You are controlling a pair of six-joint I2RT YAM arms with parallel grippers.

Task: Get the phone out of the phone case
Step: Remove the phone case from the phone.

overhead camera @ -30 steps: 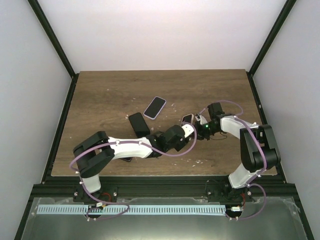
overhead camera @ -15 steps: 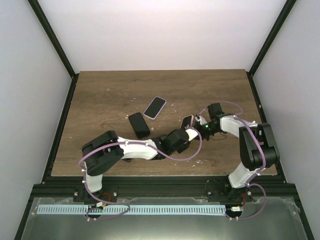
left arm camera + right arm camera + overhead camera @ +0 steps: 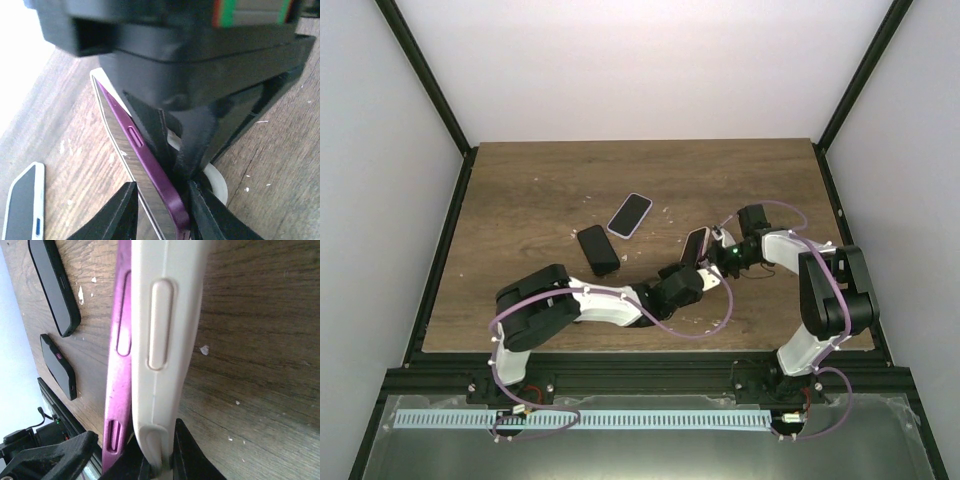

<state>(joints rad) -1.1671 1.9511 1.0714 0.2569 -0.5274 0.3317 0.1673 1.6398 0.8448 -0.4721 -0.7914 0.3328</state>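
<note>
A purple phone stands tilted on edge at mid-table, between both grippers. In the left wrist view its purple side and glossy screen sit between my left gripper's fingers, which are closing on it. In the right wrist view the white case has parted from the phone's purple edge along this side. My right gripper is shut on the case's lower end. In the top view the left gripper is just in front of the phone and the right gripper just right of it.
A phone in a pale case and a black phone lie on the wooden table left of the grippers. The black phone also shows in the right wrist view. White specks litter the wood.
The left arm has pushed right and forward, bringing its gripper up to the phone. The phone now stands more upright between the two grippers.
</note>
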